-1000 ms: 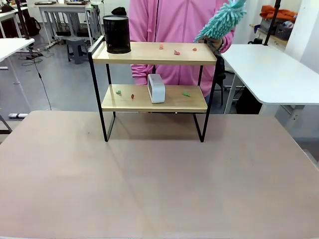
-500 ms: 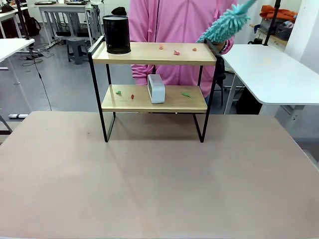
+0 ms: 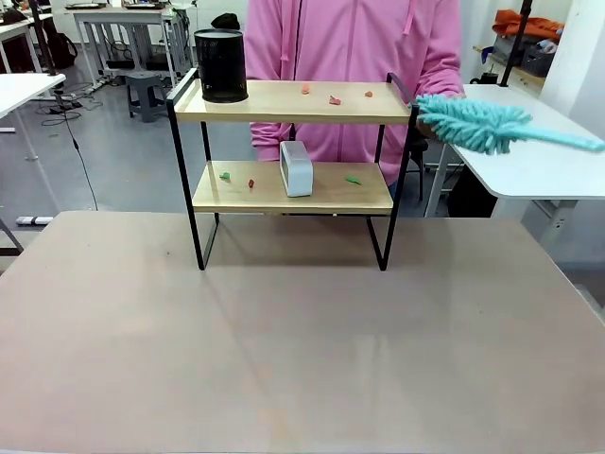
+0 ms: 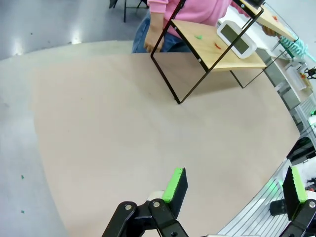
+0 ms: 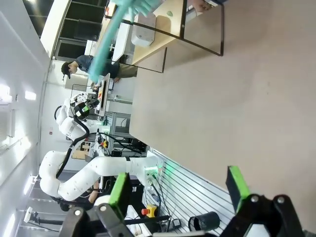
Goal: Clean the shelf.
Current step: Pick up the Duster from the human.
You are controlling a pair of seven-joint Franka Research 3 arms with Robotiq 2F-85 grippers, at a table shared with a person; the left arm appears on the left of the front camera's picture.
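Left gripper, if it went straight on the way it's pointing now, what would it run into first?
Most likely the bare tabletop: the open left gripper angles down at it, short of the shelf legs. Depth is hard to judge from the wrist view.

Far ahead of the left tool (image 4: 236, 173), across the brown counter (image 4: 123, 123), sits a white clock-like box (image 4: 235, 37). A black mesh cup (image 3: 220, 64) stands higher up, with a person in pink (image 3: 350, 47) just behind.
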